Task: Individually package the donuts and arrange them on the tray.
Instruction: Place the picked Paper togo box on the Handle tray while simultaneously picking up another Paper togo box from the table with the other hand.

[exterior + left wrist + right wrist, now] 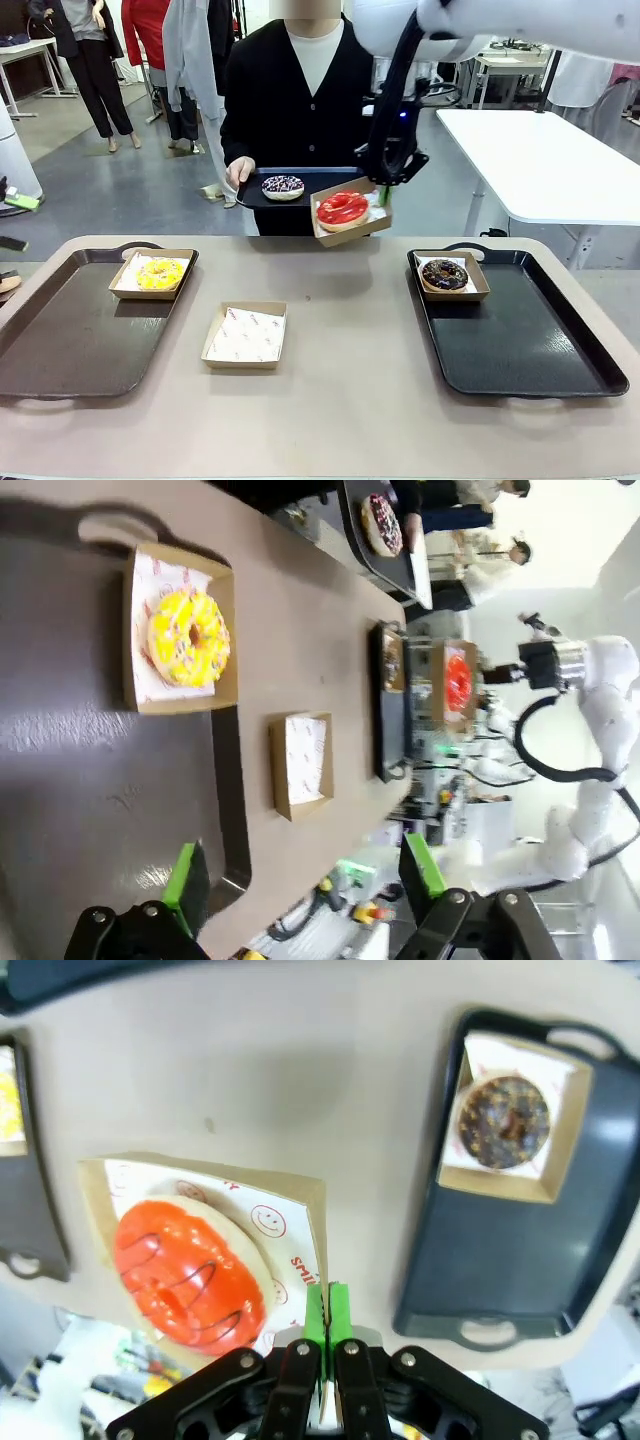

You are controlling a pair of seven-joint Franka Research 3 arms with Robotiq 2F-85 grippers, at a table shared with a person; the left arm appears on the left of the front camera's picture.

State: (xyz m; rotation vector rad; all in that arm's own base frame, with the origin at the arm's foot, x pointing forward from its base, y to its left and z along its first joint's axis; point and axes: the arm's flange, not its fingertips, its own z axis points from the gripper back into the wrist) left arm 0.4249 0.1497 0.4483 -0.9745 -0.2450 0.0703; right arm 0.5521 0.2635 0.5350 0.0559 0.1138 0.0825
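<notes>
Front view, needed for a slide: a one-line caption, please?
Right tool grips a box holding the red donut, aloft; a person behind holds a tray bearing the sprinkled donut.

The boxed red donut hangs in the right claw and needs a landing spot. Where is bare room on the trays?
Right tray: bare all but its far-left corner, where the boxed chocolate donut sits. Left tray: bare all but its far-right corner, taken by the boxed yellow donut. Between them, the empty box crowds the middle of the table.
</notes>
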